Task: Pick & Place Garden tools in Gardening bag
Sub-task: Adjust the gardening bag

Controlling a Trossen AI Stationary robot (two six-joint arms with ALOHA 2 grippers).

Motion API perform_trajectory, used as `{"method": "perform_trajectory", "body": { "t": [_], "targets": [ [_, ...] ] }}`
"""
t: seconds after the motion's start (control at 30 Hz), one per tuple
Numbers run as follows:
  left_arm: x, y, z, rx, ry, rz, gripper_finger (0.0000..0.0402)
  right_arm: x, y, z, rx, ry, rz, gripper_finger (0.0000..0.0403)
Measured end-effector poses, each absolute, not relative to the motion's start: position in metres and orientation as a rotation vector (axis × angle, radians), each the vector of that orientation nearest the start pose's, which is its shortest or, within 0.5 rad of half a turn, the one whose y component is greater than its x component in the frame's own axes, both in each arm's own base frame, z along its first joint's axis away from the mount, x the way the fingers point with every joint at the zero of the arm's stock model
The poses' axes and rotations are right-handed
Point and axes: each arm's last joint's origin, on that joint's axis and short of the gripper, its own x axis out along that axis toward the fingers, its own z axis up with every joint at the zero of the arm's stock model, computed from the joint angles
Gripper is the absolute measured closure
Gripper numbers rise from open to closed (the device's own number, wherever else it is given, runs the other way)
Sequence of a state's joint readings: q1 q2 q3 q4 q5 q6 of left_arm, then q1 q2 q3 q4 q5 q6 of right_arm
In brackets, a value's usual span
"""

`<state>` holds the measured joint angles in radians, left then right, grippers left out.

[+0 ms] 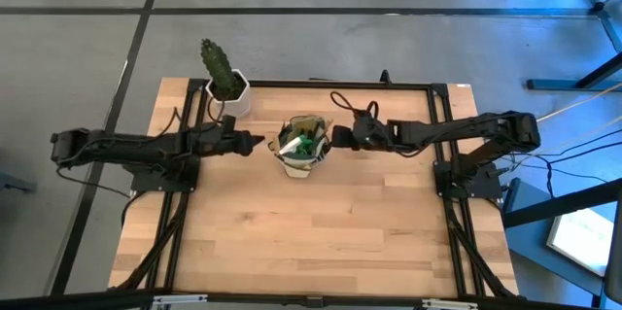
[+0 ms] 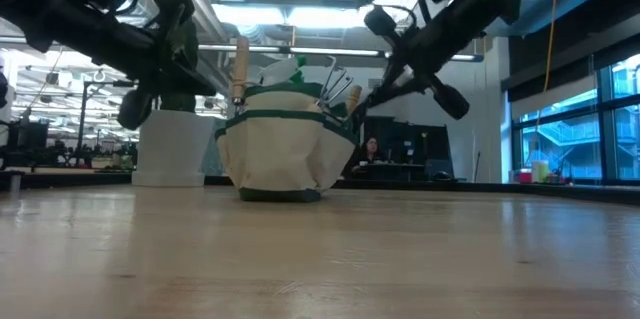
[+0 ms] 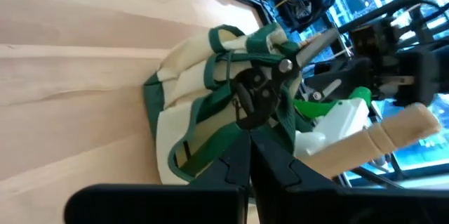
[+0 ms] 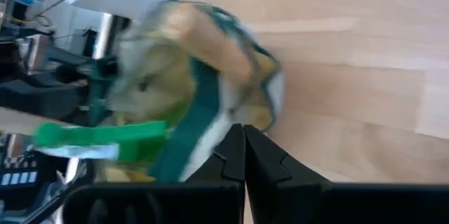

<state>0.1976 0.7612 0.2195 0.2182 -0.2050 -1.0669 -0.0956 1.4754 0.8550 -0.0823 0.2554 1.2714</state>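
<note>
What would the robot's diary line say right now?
gardening bag: upright, tools inside | left gripper: shut, beside bag | right gripper: shut, beside bag | cactus: behind

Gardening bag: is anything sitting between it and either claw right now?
Nothing visible. The gardening bag stands alone mid-table, already holding tools. The left claw and right claw, both shut, flank it with only open air between. The cactus in its white pot stands off behind the left arm, clear of both paths.
</note>
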Motion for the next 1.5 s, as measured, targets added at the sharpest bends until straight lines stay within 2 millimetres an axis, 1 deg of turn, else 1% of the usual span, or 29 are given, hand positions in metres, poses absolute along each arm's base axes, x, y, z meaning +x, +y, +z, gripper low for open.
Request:
{"method": "perform_trajectory", "body": {
  "t": [0.1, 0.2, 0.33, 0.5, 0.57, 0.7, 0.83, 1.1, 1.33, 1.5],
  "targets": [
    [0.156, 0.041, 0.180, -1.046, 0.095, 0.515, 0.0400, 0.296, -0.039, 0.201, 1.179, 0.405, -0.735, 0.0403],
    [0.155, 0.044, 0.180, -1.020, 0.116, 0.480, 0.0400, 0.298, -0.042, 0.196, 1.208, 0.355, -0.682, 0.0403],
    [0.155, 0.049, 0.179, -1.029, 0.127, 0.484, 0.0400, 0.301, -0.044, 0.188, 1.222, 0.337, -0.672, 0.0403],
    [0.159, 0.053, 0.169, -1.056, 0.199, 0.494, 0.0400, 0.306, -0.045, 0.179, 1.234, 0.346, -0.667, 0.0403],
    [0.161, 0.052, 0.164, -1.063, 0.231, 0.500, 0.0400, 0.310, -0.045, 0.178, 1.247, 0.318, -0.649, 0.0403],
    [0.171, 0.052, 0.162, -1.072, 0.205, 0.472, 0.0400, 0.315, -0.046, 0.179, 1.260, 0.270, -0.616, 0.0403],
    [0.182, 0.052, 0.159, -1.097, 0.168, 0.435, 0.0400, 0.316, -0.046, 0.179, 1.260, 0.269, -0.617, 0.0403],
    [0.208, 0.044, 0.153, -1.107, 0.236, 0.404, 0.0400, 0.316, -0.046, 0.179, 1.251, 0.264, -0.625, 0.0403],
    [0.232, 0.045, 0.157, -1.121, 0.191, 0.358, 0.0400, 0.317, -0.046, 0.179, 1.249, 0.262, -0.621, 0.0403],
    [0.244, 0.046, 0.157, -1.119, 0.214, 0.335, 0.0400, 0.326, -0.043, 0.175, 1.254, 0.263, -0.589, 0.0403]
  ]
}}
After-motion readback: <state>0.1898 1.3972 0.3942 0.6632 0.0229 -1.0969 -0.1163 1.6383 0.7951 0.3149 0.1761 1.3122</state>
